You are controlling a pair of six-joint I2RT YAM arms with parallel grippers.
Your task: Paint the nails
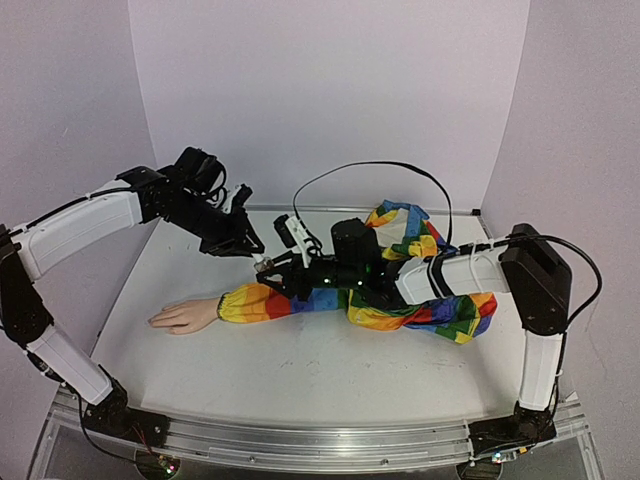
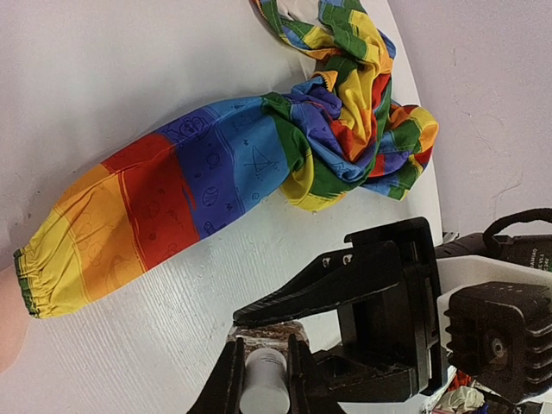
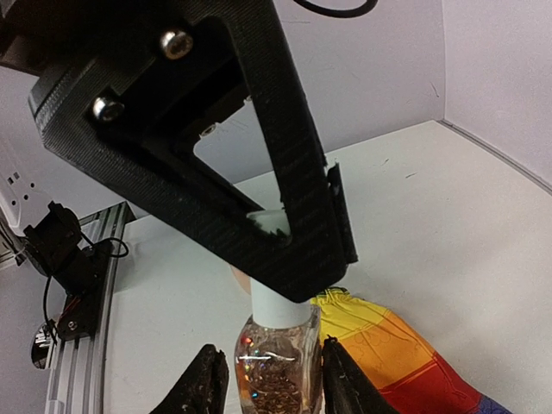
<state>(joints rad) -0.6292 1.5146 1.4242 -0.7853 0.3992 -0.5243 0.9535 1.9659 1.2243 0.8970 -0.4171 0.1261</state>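
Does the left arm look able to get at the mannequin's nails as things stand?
Probably not yet. The left hand is shut on the white cap, which sits on the bottle flanked by the right hand. Beyond that, only bare table lies between it and the mannequin hand.

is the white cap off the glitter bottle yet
No, the white cylindrical cap sits on the small clear glass bottle.

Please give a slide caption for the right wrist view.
Left gripper pinches the white cap; right gripper flanks the glass bottle, beside rainbow sleeve.
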